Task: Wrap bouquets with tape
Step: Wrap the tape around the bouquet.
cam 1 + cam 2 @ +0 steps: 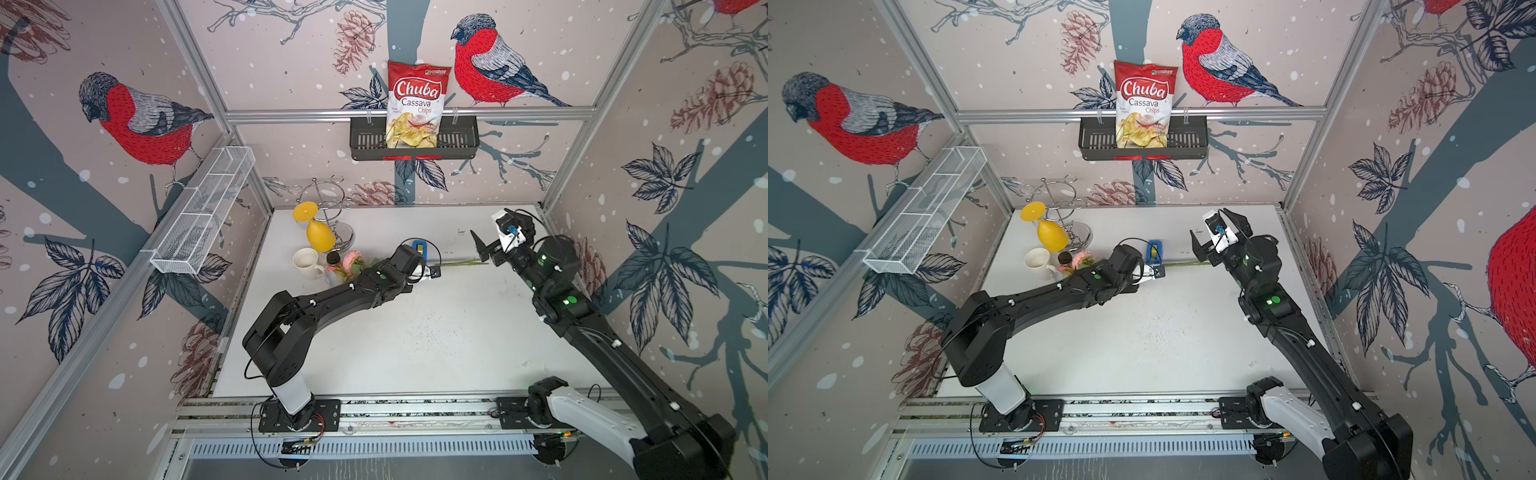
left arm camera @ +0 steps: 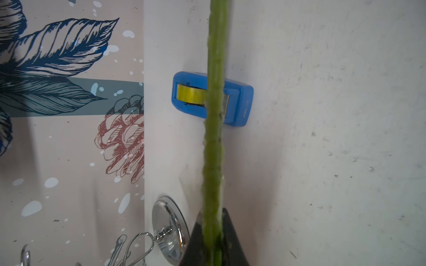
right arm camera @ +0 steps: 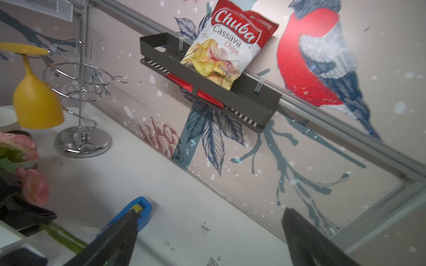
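The bouquets are one bunch: pink blooms (image 1: 353, 262) and green leaves lie at the table's left, and the long green stems (image 1: 457, 264) run out to the right. My left gripper (image 1: 432, 272) is shut on the stems, which cross the left wrist view (image 2: 213, 138) between its black fingers (image 2: 228, 230). The tape, a yellowish roll in a blue dispenser (image 1: 420, 246) (image 2: 239, 103), stands on the table just behind that grip. My right gripper (image 1: 494, 226) hovers open and empty near the stem ends, facing the back wall. In its wrist view (image 3: 211, 211) one finger overlaps the dispenser (image 3: 143, 207).
A yellow glass (image 1: 320, 235) hangs on a chrome rack (image 1: 332, 195) at the back left, with a cream mug (image 1: 305, 262) and a dark-lidded jar (image 1: 332, 258) beside the blooms. A chips bag (image 1: 415, 104) stands in a black basket (image 1: 365, 141) on the back wall. A white mesh shelf (image 1: 203, 212) lines the left wall.
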Robot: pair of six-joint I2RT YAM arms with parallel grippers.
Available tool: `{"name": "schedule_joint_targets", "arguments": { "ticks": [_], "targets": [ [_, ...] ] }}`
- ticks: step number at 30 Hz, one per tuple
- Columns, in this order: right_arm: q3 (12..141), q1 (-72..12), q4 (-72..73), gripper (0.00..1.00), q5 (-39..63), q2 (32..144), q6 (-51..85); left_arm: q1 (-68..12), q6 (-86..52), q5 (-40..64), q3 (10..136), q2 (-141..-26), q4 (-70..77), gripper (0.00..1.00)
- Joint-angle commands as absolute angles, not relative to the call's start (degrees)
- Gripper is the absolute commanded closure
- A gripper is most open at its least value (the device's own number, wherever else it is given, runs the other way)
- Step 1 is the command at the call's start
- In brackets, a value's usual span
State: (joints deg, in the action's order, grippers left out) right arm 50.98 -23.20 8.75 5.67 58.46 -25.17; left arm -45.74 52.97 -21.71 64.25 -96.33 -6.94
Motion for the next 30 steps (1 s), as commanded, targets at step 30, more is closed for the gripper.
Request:
{"name": "schedule_joint_targets", "arguments": {
  "ticks": [30],
  "targets": [
    [89.48, -26.04, -42.72, 0.01, 24.95, 104.23, -41.15, -50.43, 74.99, -37.21, 45.07, -96.59, 42.32, 1.00]
  ]
}}
